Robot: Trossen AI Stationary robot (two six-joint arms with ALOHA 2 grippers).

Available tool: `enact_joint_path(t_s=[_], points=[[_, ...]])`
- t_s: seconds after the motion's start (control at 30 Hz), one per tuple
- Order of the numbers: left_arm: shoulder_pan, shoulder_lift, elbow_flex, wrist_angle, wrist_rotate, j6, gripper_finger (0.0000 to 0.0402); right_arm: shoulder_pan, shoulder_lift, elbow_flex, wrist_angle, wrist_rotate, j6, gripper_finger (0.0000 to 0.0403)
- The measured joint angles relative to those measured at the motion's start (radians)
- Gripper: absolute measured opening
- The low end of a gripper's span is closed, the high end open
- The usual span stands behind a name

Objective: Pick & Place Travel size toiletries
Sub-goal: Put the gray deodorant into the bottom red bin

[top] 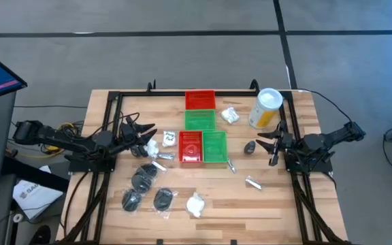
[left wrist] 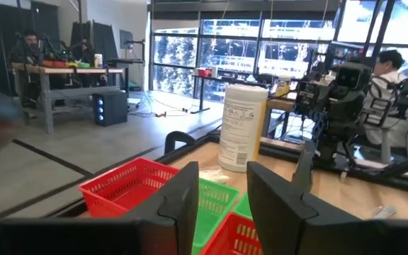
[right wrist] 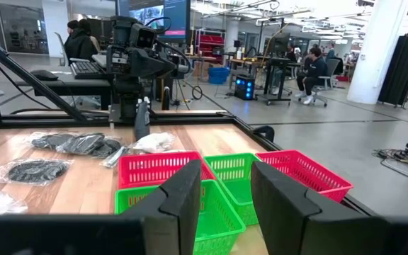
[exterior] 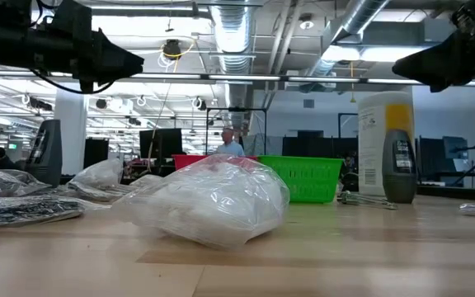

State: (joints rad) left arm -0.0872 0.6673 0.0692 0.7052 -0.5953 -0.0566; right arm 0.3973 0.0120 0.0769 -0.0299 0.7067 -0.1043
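Note:
The travel size toiletries lie scattered in clear packets on the wooden table: dark discs [top: 141,180] at the near left, a white puffy lump [top: 196,204] near the front edge, which fills the low view [exterior: 213,202], and thin sticks [top: 253,182] at the near right. My left gripper [top: 148,131] hovers level above the table's left side, open, with nothing between its fingers [left wrist: 222,205]. My right gripper [top: 264,141] hovers level at the right side, also open and holding nothing [right wrist: 225,205]. The two point toward each other across the trays.
Two red trays [top: 199,100] [top: 190,146] and two green trays [top: 199,120] [top: 214,146] stand in the table's middle. A tall yellow canister [top: 266,107] with a white lid stands at the far right. A dark frame [top: 114,95] borders the table. People sit at desks in the room beyond.

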Motion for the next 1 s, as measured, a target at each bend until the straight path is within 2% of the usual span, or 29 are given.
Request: enact_joint_path(t_s=[0.33,0.53,0.67,0.73,1.0], points=[[0.0,0.0,0.0,-0.004,0.001,-0.033,0.0112,0.0,0.0,0.0,0.0,0.0,0.0,0.0115],[0.0,0.0,0.001,-0.017,0.168,-0.064,0.01,0.0,0.0,0.0,0.0,0.0,0.0,0.0115],[0.011,0.0,0.003,-0.029,0.176,-0.066,0.0098,0.0,0.0,0.0,0.0,0.0,0.0,0.0115],[0.023,0.0,0.022,-0.101,0.175,-0.092,0.0098,0.0,0.0,0.0,0.0,0.0,0.0,0.0115],[0.105,0.003,0.231,-0.593,0.267,-0.135,0.0098,0.0,0.0,0.0,-0.001,0.0,0.0,0.0115]])
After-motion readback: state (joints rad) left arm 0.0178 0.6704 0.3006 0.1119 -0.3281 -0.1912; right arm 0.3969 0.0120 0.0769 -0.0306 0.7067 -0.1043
